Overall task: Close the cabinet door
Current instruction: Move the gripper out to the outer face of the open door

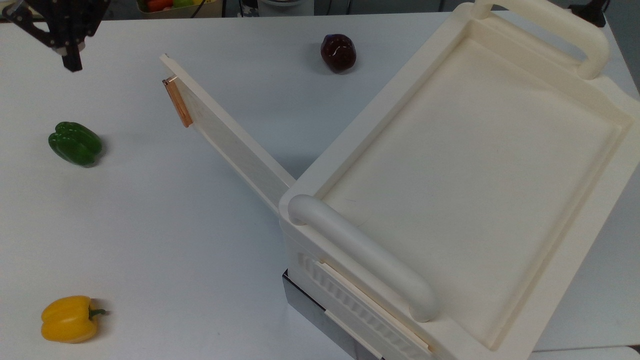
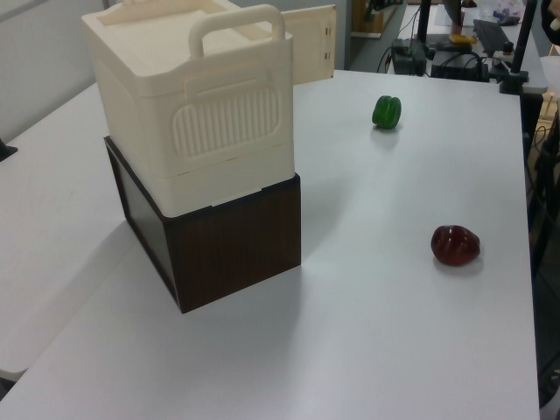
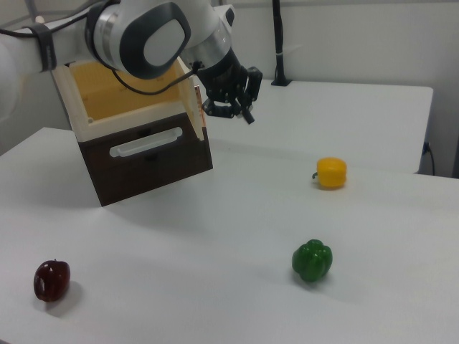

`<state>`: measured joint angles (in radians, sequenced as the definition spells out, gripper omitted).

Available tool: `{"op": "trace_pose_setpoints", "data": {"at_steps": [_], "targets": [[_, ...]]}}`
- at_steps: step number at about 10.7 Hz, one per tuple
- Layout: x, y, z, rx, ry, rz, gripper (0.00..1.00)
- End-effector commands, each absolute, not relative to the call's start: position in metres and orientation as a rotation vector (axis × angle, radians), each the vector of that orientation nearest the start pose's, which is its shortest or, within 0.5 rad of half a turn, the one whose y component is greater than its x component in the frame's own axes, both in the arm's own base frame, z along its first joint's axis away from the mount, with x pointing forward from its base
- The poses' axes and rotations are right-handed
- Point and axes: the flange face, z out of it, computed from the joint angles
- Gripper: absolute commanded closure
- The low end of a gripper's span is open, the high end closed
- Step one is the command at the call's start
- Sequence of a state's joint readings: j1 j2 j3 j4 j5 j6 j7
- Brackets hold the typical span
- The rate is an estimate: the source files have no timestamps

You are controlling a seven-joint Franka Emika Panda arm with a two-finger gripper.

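Currently the flat cream cabinet door [image 1: 227, 135] stands wide open from the boxy plastic cabinet [image 1: 470, 165]; gripper [image 3: 240, 107] hovers near its edge, fingers closed.

cabinet [image 1: 470, 165]: on the bench [image 1: 165, 225], at the top view's right | cabinet door [image 1: 225, 135]: swung out toward the top view's upper left | tool [image 1: 70, 52]: top view's upper-left corner, apart from door | two peppers [image 1: 75, 143] [image 1: 69, 318] [image 1: 338, 52] and a red apple: on bench, well apart, two at the top view's left
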<state>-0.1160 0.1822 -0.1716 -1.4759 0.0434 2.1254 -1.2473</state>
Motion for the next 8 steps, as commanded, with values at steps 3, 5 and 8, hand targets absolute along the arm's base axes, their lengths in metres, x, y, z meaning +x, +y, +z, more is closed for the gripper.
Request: {"op": "trace_pose_setpoints", "data": {"at_steps": [3,5,8], "targets": [[0.681,-0.104,0.609,-2.901,-1.647,-0.965,1.0],[0.694,-0.072,0.6,-2.844,-1.676,-1.039,1.0],[0.693,-0.043,0.599,-2.779,-1.702,-1.039,1.0]]}}
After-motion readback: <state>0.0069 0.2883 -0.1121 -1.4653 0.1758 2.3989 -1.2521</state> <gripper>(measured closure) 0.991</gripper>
